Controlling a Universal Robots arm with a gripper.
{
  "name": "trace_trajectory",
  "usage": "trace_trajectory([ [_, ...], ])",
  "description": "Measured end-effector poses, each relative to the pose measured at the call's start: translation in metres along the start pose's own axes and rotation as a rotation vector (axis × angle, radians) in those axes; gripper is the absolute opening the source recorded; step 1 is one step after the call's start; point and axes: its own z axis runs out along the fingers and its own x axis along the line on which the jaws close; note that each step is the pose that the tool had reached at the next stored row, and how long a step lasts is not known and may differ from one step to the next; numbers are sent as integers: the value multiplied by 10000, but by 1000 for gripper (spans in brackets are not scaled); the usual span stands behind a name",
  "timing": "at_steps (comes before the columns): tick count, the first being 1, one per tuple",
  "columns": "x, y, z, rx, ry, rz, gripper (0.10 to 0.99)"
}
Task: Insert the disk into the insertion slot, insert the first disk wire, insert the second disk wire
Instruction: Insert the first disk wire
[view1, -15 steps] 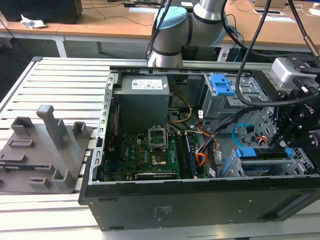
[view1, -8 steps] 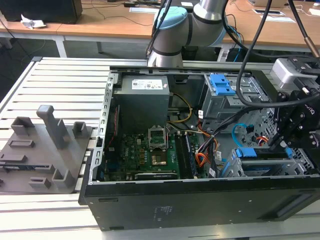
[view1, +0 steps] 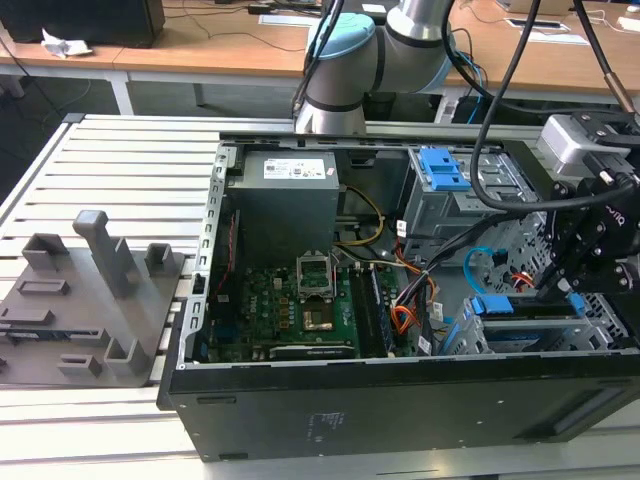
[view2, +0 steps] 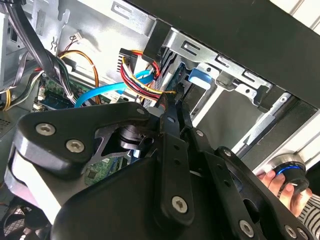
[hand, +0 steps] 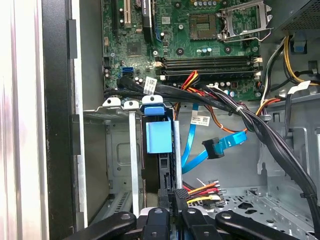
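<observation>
The disk (hand: 159, 136), dark with a blue tab, sits upright in the insertion slot (hand: 132, 160), a low grey metal cage at the case's corner. My gripper (hand: 175, 194) hangs just behind the disk, its black fingers (view2: 169, 107) drawn close together. The first disk wire (hand: 202, 190), a red, yellow and black bundle, runs straight into the fingertips; its plug is hidden between them. The second disk wire (hand: 192, 150), a light-blue flat cable with a dark plug, hangs loose beside the disk. In the exterior view my gripper (view1: 562, 285) is over the disk (view1: 525, 308) at the right.
A taller grey box with a blue latch (view1: 440, 170) stands behind the cage. A thick black cable bundle (hand: 270, 135) crosses over the motherboard (view1: 300, 310). A person's hand (view2: 282, 182) rests outside the case. A grey fixture (view1: 90, 290) lies on the table at the exterior view's left.
</observation>
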Motion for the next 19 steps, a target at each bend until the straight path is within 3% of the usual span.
trace_trajectory([
  [12, -1, -13, 5, 2, -2, -1, 165],
  [14, -1, -13, 7, 0, -3, -1, 239],
  [15, -1, -11, -25, 0, 0, 0, 239],
  [16, 0, -7, -103, 0, 0, 1, 239],
  [19, -7, -1, -209, 1, 6, 1, 239],
])
